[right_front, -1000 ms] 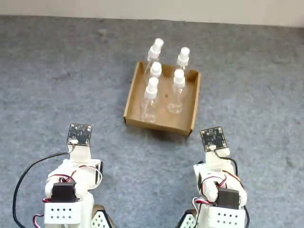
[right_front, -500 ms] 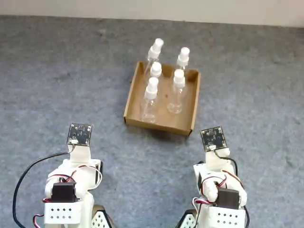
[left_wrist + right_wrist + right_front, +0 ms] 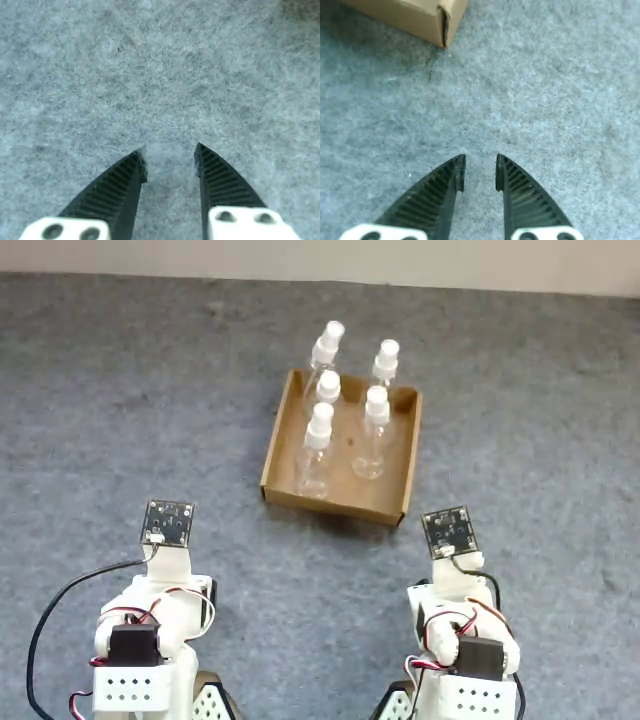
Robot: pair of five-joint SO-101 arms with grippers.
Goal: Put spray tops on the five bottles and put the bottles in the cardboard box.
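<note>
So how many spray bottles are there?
5 bottles, all upright in the cardboard box: front left bottle, front right bottle, middle bottle behind the front left one, far left bottle and far right bottle by the far wall. None looks hidden.

- The right pincer (image 3: 480, 172) hangs over the grey, felt-like table (image 3: 560, 90), clear of the cardboard box (image 3: 415, 17).
- Its two black fingers (image 3: 440, 192) have ribbed inner faces and taper to points; the tips stand a little apart, with the grey table cover showing through the narrow gap.
- Each finger sits in a white bracket (image 3: 370, 232) with round holes.
- One corner of the cardboard box shows, its brown outer walls meeting at a folded edge and resting on the table.
- A dark shadow lies on the table along the box wall that faces the pincer.
</note>
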